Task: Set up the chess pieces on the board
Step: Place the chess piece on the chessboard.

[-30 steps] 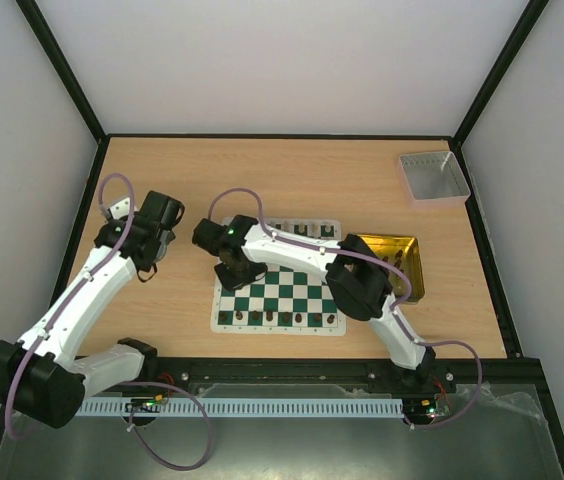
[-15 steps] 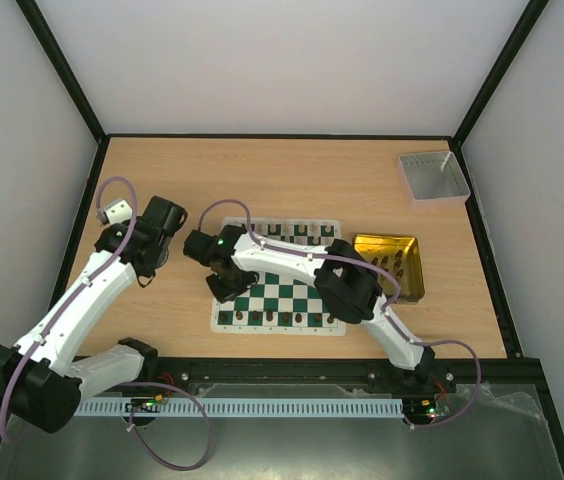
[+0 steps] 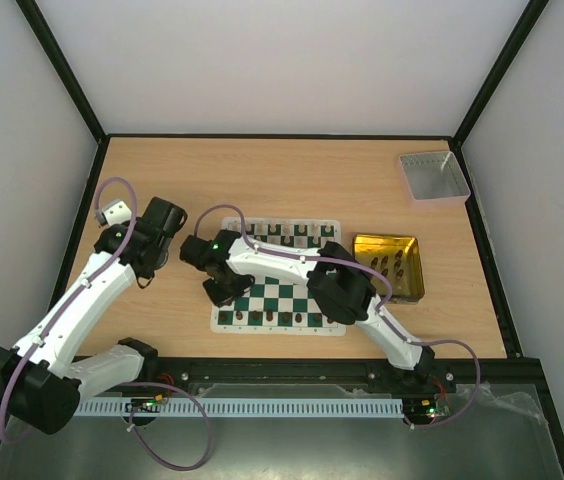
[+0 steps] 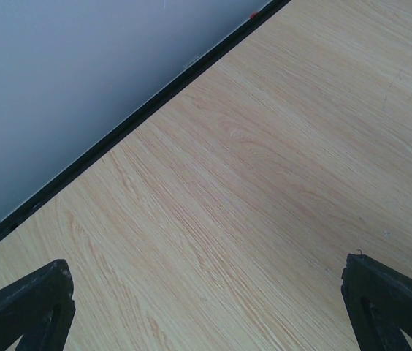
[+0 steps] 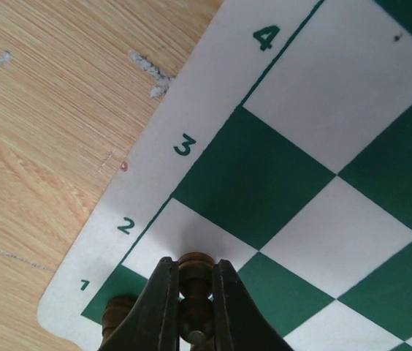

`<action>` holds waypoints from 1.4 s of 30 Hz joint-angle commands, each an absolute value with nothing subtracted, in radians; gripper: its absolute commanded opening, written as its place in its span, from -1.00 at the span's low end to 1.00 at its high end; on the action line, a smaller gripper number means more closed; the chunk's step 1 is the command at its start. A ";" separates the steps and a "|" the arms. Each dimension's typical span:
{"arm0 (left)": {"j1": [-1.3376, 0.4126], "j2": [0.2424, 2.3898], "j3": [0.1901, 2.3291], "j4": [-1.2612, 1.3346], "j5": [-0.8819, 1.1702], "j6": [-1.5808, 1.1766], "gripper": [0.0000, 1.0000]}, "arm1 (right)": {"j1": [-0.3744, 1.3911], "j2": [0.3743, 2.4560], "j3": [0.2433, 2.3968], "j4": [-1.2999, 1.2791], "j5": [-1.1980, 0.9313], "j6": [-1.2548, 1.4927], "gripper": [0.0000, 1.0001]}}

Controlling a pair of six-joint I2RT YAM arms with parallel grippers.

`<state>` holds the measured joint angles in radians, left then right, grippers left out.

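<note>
While the overhead camera gives only the layout, the wrist cameras supply the detail. From above, the board [image 3: 284, 297] lies flat on the table [image 3: 312, 180] in front of the arm bases. A near row of pieces [image 3: 277, 318] stands along its front edge and a far row of pieces [image 3: 284, 232] along its back edge, the near ones dark brown. The right arm reaches across the board to its left edge, hiding what its tool carries.

The right wrist view settles this. The right gripper [image 5: 194, 272] has its jaws pressed together on a dark brown piece [image 5: 195, 260], held upright over the white square beside the printed 2 on the border. Its base is hidden by the fingers [image 5: 163, 300], so whether it touches the board cannot be told. Just left of it, a second dark piece [image 5: 118, 311] stands on the green corner square by the printed 1.

Only the overhead view shows the yellow tray [image 3: 362, 243] just right of the board, with more dark pieces inside, and the grey tray [image 3: 432, 175] at the far right corner of the table.

The left gripper [image 4: 206, 311] hangs over bare wood left of the board with its jaws wide apart and nothing between them. Its own camera shows only tabletop and the black strip at the wall.
</note>
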<state>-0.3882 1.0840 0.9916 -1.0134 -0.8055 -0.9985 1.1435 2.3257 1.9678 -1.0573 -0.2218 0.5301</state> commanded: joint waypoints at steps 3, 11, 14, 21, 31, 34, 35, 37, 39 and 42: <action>-0.398 1.068 0.982 -1.019 -0.820 -0.990 0.98 | 1.151 2.351 2.003 -1.077 -0.206 0.525 -0.87; -0.405 1.072 0.976 -0.996 -0.801 -0.965 0.99 | 1.151 2.353 2.011 -1.079 -0.193 0.525 -0.85; -0.408 1.072 0.974 -0.993 -0.799 -0.963 0.98 | 1.151 2.357 2.014 -1.079 -0.200 0.525 -0.81; -0.413 1.074 0.973 -0.990 -0.797 -0.958 0.98 | 1.151 2.365 2.024 -1.080 -0.207 0.525 -0.62; -0.422 1.076 0.969 -0.979 -0.794 -0.950 0.99 | 1.151 2.359 2.033 -1.082 -0.195 0.523 -0.10; -0.425 1.076 0.966 -0.976 -0.793 -0.948 0.99 | 1.152 2.345 2.039 -1.085 -0.169 0.523 -0.08; -0.425 1.075 0.965 -0.976 -0.793 -0.948 0.98 | 1.151 2.340 2.039 -1.085 -0.162 0.523 -0.08; -0.426 1.077 0.965 -0.976 -0.793 -0.948 0.98 | 1.150 2.331 2.040 -1.086 -0.145 0.523 -0.08; -0.426 1.077 0.965 -0.977 -0.793 -0.948 0.98 | 1.148 2.322 2.040 -1.087 -0.132 0.524 -0.11; -0.427 1.077 0.970 -0.981 -0.795 -0.950 0.99 | 1.141 2.306 2.034 -1.091 -0.115 0.530 -0.13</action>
<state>-0.4225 1.0805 0.9802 -0.9779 -0.7849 -0.9512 1.1442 2.3497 2.0060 -1.0618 -0.1684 0.5240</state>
